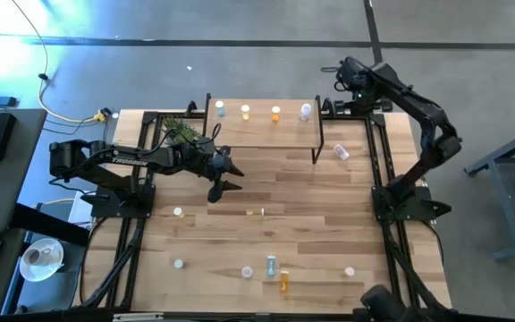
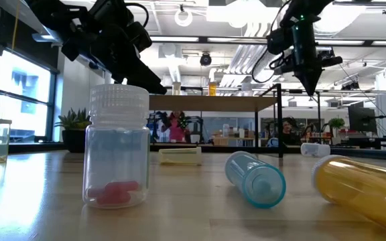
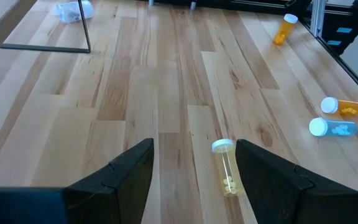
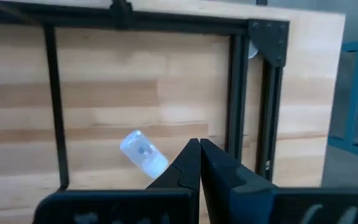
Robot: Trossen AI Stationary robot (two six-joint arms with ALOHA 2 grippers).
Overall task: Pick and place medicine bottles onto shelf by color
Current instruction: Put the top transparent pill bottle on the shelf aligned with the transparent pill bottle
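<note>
The shelf [image 1: 262, 130] stands at the table's far middle. On its plank stand a blue [image 1: 220, 109], a yellow [image 1: 246, 112], an orange [image 1: 275, 114] and a clear medicine bottle [image 1: 306, 111]. My left gripper [image 1: 226, 176] hovers open in front of the shelf. Beyond its fingers a yellow bottle [image 3: 225, 168] lies on its side on the table. My right gripper [image 1: 341, 82] is shut, points down and hangs high off the shelf's right end. Below it a clear bottle [image 4: 143, 152] lies on its side on the table.
More bottles are scattered toward the near edge: a clear one standing [image 2: 117, 147], a blue one [image 1: 272, 266] and an orange one [image 1: 284, 282] on their sides. A small green plant [image 1: 181, 132] stands at the shelf's left end. Black frame rails [image 1: 378, 161] run along both sides.
</note>
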